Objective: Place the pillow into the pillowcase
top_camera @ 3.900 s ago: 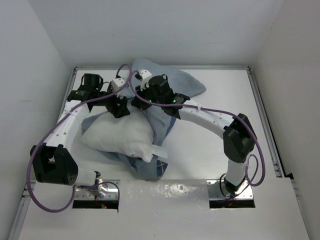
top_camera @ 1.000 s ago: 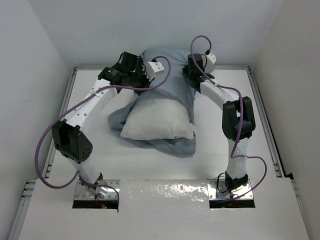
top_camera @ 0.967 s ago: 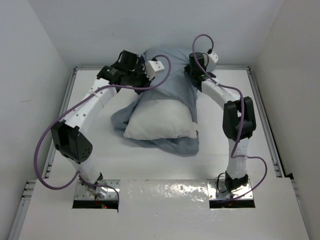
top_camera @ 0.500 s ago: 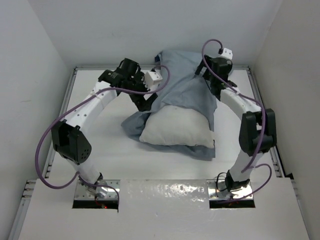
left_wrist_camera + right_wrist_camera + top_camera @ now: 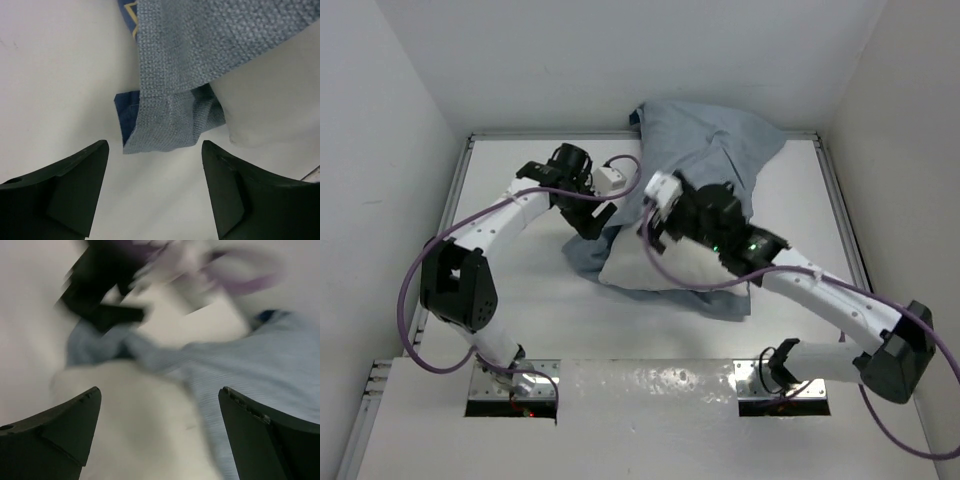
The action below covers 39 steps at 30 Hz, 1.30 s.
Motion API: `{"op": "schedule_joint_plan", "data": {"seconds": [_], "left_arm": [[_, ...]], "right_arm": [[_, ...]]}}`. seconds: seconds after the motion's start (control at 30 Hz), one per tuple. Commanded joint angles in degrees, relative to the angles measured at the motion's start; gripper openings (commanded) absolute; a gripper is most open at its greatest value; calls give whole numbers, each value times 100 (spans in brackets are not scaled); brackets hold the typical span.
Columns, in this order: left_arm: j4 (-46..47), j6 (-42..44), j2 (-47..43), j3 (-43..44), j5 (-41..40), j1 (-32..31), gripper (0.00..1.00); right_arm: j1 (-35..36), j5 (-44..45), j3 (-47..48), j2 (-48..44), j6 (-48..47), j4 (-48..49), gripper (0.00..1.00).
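The white pillow [image 5: 635,268] lies mid-table, its far end inside the grey-blue pillowcase [image 5: 720,140], which bunches up toward the back wall. My left gripper [image 5: 592,222] hangs open over the case's left corner. In the left wrist view that hemmed corner [image 5: 170,130] lies just ahead of the open left gripper [image 5: 154,150], untouched, with the pillow [image 5: 270,100] at the right. My right gripper [image 5: 655,228] hovers open above the pillow's left part. Its blurred wrist view shows the pillow [image 5: 145,420] below the right gripper [image 5: 160,390] and the pillowcase [image 5: 250,375] to the right.
The white table [image 5: 520,300] is walled at the back and both sides. A raised rail [image 5: 850,240] runs along its right edge. The right arm's forearm [image 5: 820,295] crosses low over the pillow's near right corner.
The right gripper let go of the pillowcase and opened. The right arm swung from the back wall over the pillow. The left gripper dropped to the case's left corner. Pillow and case shifted right.
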Motion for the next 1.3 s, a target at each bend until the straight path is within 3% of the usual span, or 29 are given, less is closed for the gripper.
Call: {"op": "schedule_joint_plan", "data": {"seconds": [0.0,0.13,0.23,0.33,0.4,0.47,0.5,0.53,0.57,0.6,0.63,0.67,0.73,0.83,0.97,1.1,1.13,1.2,1.23,1.27], "left_arm": [[440,-163,-103,79,-253,-23,74],[606,-260,46,-130,247,239,74],[999,-286,266,-639,660,346,79],[1379,-400,678,-966,1310,302,81],[1310,-383,994,-818,1382,302,80],[1371,-453,1101,-581,989,311,70],[1450,-505,1119,-545,856,320,50],[1572,-541,1119,-493,767,337,37],[1573,-541,1119,-449,714,346,25],[1539,-558,1119,-361,705,363,3],[1503,-550,1128,-326,696,372,0],[1425,-480,1110,-256,635,398,0],[1363,-419,1093,-194,443,442,0],[1441,-295,1022,-158,-486,766,0],[1679,-181,1092,61,-1148,1232,0],[1644,-102,1549,876,-1746,1594,3],[1661,-6,1619,992,-1878,1594,8],[1696,21,1795,1342,-1853,1585,30],[1696,-48,1865,1493,-1783,1585,47],[1670,-101,2005,1642,-1747,1568,56]], "right_arm": [[698,340,-601,69,-934,-652,99],[1384,937,-1076,174,-1092,-521,99],[1762,1771,-1576,429,-1540,128,99],[1930,1958,-2271,692,-2024,2197,99],[1930,2002,-2255,1104,-2182,2432,99],[1921,2194,-1766,1517,-2235,2076,99],[1921,2413,-1597,1989,-2235,2012,99],[1912,3024,-1465,2229,-2244,2028,98],[1878,3378,-1220,2466,-2227,2177,83],[1842,3713,-1096,2886,-2183,2248,69],[1712,4142,-972,3038,-2096,2205,55],[1501,4251,-736,3188,-1860,2083,1],[1238,4209,-585,3163,-1464,1742,0],[562,3289,72,2847,-123,959,0],[-222,2227,373,2337,1365,1149,0],[-513,1669,838,2485,2255,1439,0],[-505,1590,1100,2608,2517,1466,0],[-513,1362,1365,3038,2843,1449,0],[-505,1343,1584,3188,3219,1466,0],[-513,1369,1656,3467,3379,1510,0]]}}
